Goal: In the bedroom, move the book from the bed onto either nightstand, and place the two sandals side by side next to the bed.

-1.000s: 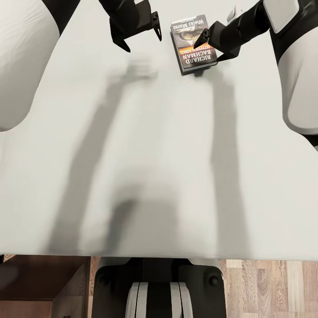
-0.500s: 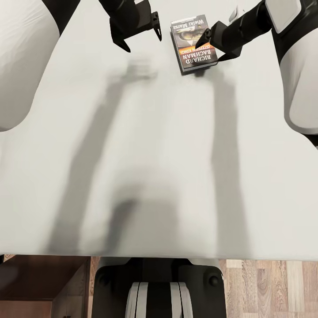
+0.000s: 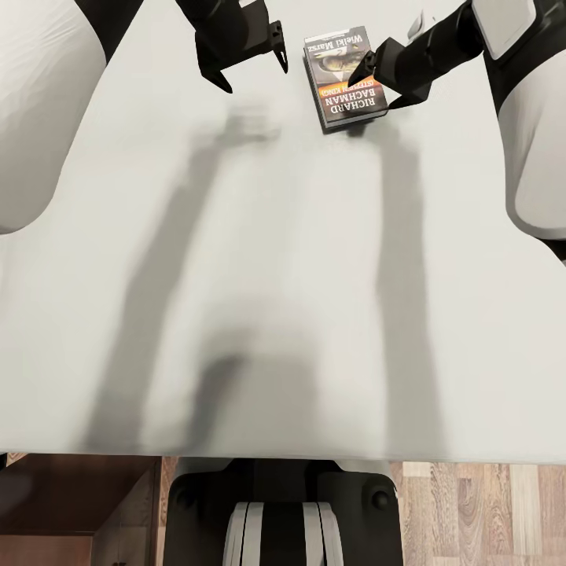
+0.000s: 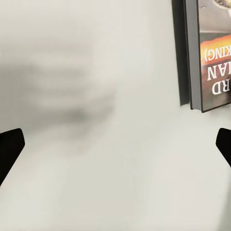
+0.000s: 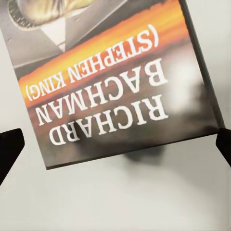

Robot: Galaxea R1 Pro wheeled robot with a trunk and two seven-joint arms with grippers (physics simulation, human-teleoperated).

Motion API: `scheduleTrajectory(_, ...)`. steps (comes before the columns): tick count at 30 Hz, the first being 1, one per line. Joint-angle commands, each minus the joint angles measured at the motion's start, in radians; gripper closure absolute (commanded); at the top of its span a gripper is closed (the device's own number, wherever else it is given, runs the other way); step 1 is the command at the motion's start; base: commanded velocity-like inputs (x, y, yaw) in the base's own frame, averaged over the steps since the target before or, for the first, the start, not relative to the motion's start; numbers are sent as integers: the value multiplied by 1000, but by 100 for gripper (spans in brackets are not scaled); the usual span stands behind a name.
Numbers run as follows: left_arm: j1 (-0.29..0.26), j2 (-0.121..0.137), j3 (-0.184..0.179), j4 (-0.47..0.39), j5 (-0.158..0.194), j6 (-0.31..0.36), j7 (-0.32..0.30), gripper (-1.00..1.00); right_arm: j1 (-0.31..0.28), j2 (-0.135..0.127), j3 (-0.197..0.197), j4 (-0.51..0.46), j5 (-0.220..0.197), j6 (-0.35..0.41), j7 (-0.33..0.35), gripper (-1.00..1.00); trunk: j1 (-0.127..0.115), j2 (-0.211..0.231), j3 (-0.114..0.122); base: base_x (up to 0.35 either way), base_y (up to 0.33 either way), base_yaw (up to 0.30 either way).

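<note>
My right end effector (image 3: 387, 80) had crept a tiny bit to the side over the last second — only a small nudge, and then it stopped. Its two fingers were spread wide, one tip over the cover and one near the book's corner, holding nothing. The book (image 3: 344, 77) had not moved at all; it lay flat on the bed (image 3: 299, 314), far from me, cover up. My left end effector (image 3: 250, 56) had stayed where it was, just beside the book, spread open too and empty over the bare mattress. So I think I was lining up my grab — the book was not lifted yet, and the trip to a nightstand had not begun.
</note>
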Motion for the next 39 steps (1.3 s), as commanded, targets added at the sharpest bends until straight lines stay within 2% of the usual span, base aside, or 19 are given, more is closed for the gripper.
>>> scheduleTrajectory(1,-1,1,-6,-1,11,0,8,-100,0,1,-4,-1,6,4,4,-100,0,0,0,0,0,0)
scheduleTrajectory(13,-1,0,-6,-1,11,0,7,-100,-1,1,5,-3,10,4,4,-100,0,0,0,0,0,0)
scheduleTrajectory(23,-1,-1,-6,-1,11,0,7,-100,-2,4,41,-4,10,4,4,-100,0,0,0,0,0,0)
scheduleTrajectory(39,-1,-1,-6,-1,11,0,7,-100,-2,9,51,-8,8,4,4,-100,0,0,0,0,0,0)
